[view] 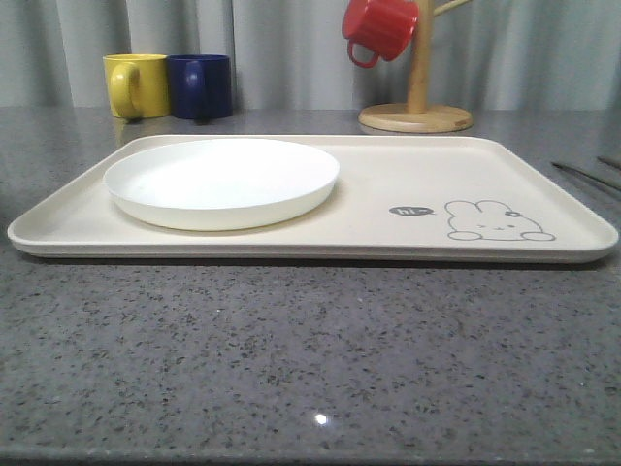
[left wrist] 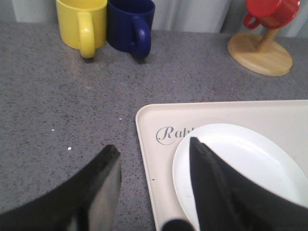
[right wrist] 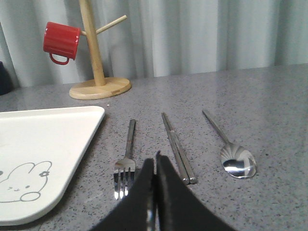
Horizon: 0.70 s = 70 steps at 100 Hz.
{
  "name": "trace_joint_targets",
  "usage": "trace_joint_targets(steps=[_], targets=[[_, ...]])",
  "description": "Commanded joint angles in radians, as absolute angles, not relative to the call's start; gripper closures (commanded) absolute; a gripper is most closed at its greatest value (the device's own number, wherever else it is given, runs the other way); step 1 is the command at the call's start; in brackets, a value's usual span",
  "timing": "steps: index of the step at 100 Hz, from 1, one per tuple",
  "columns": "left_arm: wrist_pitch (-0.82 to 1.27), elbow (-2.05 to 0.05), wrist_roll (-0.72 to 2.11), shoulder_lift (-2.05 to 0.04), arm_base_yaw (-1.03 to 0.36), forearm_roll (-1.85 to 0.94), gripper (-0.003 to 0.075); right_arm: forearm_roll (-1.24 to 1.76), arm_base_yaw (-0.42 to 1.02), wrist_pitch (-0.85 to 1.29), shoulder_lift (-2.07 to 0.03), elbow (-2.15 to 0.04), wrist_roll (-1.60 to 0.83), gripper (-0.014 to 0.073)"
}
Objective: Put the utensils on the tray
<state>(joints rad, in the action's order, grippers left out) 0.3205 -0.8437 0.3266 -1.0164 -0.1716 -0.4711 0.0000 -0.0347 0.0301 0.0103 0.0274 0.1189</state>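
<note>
Plate (view: 221, 181) already sits on the tray (view: 388, 194), over toward its left end, rabbit drawing (view: 498, 222) on the right end left bare. Fork (right wrist: 125, 166), chopsticks (right wrist: 177, 149) and spoon (right wrist: 230, 152) lie side by side on the desk (view: 310, 359) just off the tray's right edge, fork nearest that edge, spoon farthest, none of them touching.

Right tool (right wrist: 155, 166) hovers low between fork and chopsticks, fingers pressed together, nothing held. Left tool (left wrist: 154, 159) hangs half open above the tray's left corner and the plate rim, also holding nothing.

Probably fork first, being closest. Needs opening up before coming down, then a straddle across the thin handle rather than the tines. Flat metal on stone looks slippery, so a pinch right at desk level, fingertips nearly scraping. Worth keeping clear of the chopsticks, which would likely roll if nudged. Then a lift over the low rim and a drop onto the bare right end beside the plate.

Mugs (view: 170, 85) and mug tree (view: 417, 68) at the desk's back edge, well out of the way.
</note>
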Motion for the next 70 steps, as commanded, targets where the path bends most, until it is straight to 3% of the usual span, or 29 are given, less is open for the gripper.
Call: trace_joint_targets(steps=[1, 26, 41, 57, 70], targets=[[0.18, -0.772, 0.321, -0.889, -0.177, -0.482, 0.0393, 0.0, -0.032, -0.047, 0.032, 0.01, 0.111, 0.0662], [0.054, -0.511, 0.321, -0.581, -0.177, -0.477, 0.0395, 0.0, -0.032, -0.047, 0.032, 0.01, 0.111, 0.0662], [0.054, -0.42, 0.321, -0.451, -0.177, -0.477, 0.0435, 0.0, -0.032, -0.047, 0.032, 0.01, 0.111, 0.0662], [0.049, -0.369, 0.321, -0.348, -0.177, -0.477, 0.0561, 0.0, -0.032, -0.047, 0.032, 0.01, 0.111, 0.0662], [0.049, -0.357, 0.321, -0.315, -0.177, -0.472, 0.0721, 0.0, -0.032, -0.047, 0.032, 0.01, 0.111, 0.0662]])
